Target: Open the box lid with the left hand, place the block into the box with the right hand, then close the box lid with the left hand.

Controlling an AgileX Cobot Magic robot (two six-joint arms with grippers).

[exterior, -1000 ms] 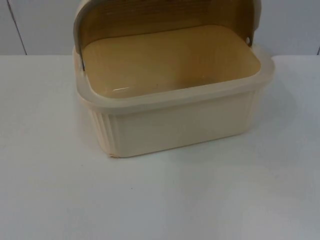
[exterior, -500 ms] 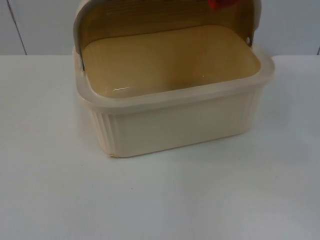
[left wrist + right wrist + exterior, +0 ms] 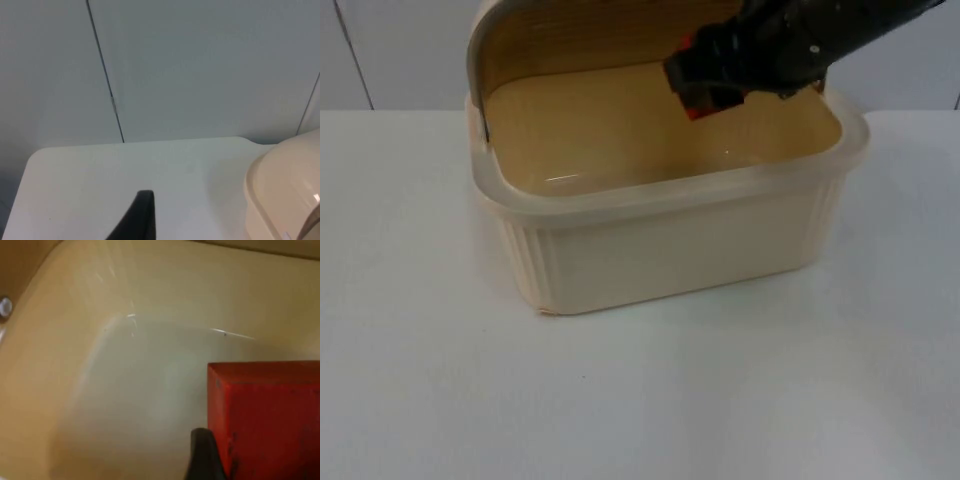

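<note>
Top: right gripper (image 3: 705,88) clenched on red block (image 3: 703,104), held over open cream box (image 3: 660,250) at table's (image 3: 640,400) 12 o'clock, lid (image 3: 580,35) tipped back toward grey partition wall (image 3: 400,50).
Left wrist: left gripper (image 3: 135,220) waits beside box; jaws can't tell.
Right wrist: block's flat face square-on above box floor; long axis unclear.

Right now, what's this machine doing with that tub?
The cream box sits on the white table with its lid swung up. The right pincer holds a red block above the box's inside, not yet set down. The left pincer waits off to the side over the table.
</note>
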